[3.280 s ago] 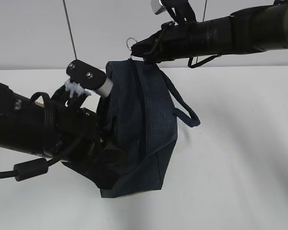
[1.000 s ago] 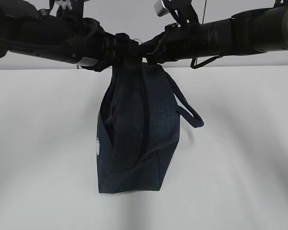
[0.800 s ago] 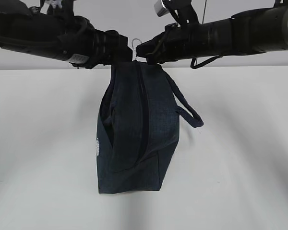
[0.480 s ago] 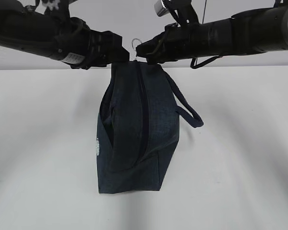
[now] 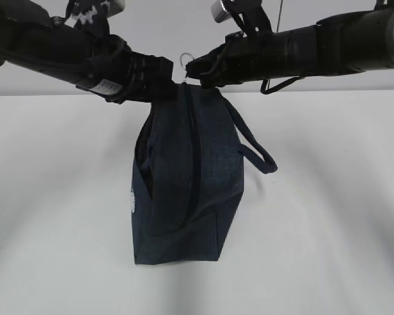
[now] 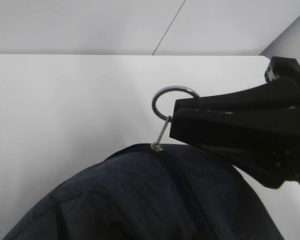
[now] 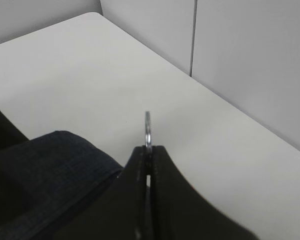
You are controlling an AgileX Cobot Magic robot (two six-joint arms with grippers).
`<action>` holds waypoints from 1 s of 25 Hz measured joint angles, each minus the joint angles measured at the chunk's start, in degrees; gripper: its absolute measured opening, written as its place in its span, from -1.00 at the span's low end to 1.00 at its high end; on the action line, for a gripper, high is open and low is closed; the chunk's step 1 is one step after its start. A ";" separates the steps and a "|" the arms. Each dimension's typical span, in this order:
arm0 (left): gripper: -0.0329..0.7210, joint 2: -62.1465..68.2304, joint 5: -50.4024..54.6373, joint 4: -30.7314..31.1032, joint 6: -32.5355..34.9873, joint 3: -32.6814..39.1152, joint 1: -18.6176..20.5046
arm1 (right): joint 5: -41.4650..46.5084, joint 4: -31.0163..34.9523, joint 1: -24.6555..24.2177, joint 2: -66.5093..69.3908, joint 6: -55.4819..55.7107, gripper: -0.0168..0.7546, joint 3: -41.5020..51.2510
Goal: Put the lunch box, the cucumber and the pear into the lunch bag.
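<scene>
Navy fabric lunch bag (image 5: 187, 177) hung upright, long axis vertical, from its silver ring pull (image 6: 174, 102), pinched by the right gripper (image 7: 148, 150); the left gripper (image 5: 163, 75) touched its top corner, grip unclear.

I see a big white table (image 5: 328, 197) with soft gray shadows on it, and behind it a plain pale wall (image 7: 250, 60) with one thin dark line running down.

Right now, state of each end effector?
Left end effector: at the lunch bag's top corner; open or gripping cannot be told.
Right end effector: closed on the ring pull.
</scene>
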 joint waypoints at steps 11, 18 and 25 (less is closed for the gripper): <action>-0.83 0.52 -0.07 4.52 -0.35 0.00 0.00 | 0.10 -1.41 0.00 0.00 0.10 -0.96 0.00; -0.83 0.52 1.83 8.39 -0.35 -0.54 0.00 | 2.87 -3.13 -0.99 0.00 0.10 -0.96 0.00; -0.83 0.52 2.84 8.57 -0.35 -0.60 0.00 | 5.25 -3.40 -1.95 0.11 0.10 -0.96 0.00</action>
